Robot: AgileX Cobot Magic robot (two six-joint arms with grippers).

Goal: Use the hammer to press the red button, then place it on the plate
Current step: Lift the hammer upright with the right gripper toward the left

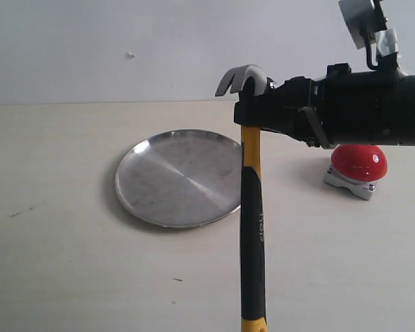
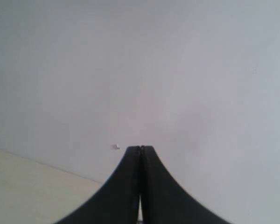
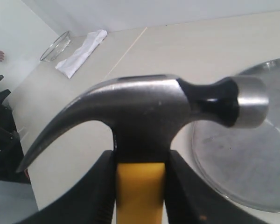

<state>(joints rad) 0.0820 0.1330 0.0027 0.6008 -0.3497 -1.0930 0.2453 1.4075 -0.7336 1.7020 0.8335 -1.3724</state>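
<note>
The right gripper (image 1: 253,116) is clamped on the hammer (image 1: 252,228) just under its head, with a finger on either side of the yellow neck. The hammer stands upright, claw curving left in the exterior view, and its handle hangs down across the right rim of the plate (image 1: 176,180), which lies flat on the table (image 1: 55,263). The red button (image 1: 360,160) sits further right, apart from the plate. The left gripper (image 2: 140,156) has its fingers pressed together on nothing

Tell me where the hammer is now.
Exterior view: the hammer hangs centre-right from the right gripper, handle down, between the plate and the red button.
</note>
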